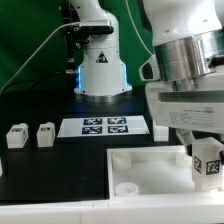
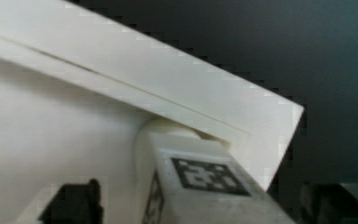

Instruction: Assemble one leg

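Note:
A leg (image 1: 208,162), a chunky white post with a square tag, stands at the corner of the white square plate (image 1: 140,165) on the exterior view's right. My gripper (image 1: 204,168) hangs over it with the jaws straddling it. In the wrist view the leg (image 2: 202,172) sits between the two dark fingers (image 2: 78,202), with a gap on each side, so the gripper is open. The plate (image 2: 69,120) fills much of that view. Two more legs (image 1: 17,135) (image 1: 46,133) lie on the table at the exterior view's left.
The marker board (image 1: 105,127) lies behind the plate, mid-table. A small white piece (image 1: 160,128) sits just beyond its end on the exterior view's right. The arm's base (image 1: 100,70) stands at the back. The table is black.

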Available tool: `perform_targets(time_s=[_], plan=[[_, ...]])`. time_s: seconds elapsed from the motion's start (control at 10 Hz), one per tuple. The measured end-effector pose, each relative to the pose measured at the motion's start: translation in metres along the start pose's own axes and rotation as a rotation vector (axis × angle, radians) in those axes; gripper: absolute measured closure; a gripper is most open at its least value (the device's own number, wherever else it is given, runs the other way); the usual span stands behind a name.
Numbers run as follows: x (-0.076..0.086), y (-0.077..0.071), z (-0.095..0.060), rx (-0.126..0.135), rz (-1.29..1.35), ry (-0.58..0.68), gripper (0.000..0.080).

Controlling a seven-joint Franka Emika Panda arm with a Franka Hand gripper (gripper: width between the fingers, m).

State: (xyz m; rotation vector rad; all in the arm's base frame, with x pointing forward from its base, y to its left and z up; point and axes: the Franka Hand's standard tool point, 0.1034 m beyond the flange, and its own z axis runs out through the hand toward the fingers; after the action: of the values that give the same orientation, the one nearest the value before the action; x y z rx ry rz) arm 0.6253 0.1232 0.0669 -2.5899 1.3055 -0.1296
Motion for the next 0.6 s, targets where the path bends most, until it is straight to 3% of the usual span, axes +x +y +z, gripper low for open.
perform_targets(time_s=[0.1, 0.4, 0.6], plan=[[-0.0017, -0.0013, 0.0001, -0.012, -0.175, 0.011, 0.0175], [-0.0020, -0.0015, 0.0003, -0.022, -0.448, 0.016, 0.0151], [-0.0036, -0.0044, -0.0004, -0.059, -0.766, 0.031, 0.0150]])
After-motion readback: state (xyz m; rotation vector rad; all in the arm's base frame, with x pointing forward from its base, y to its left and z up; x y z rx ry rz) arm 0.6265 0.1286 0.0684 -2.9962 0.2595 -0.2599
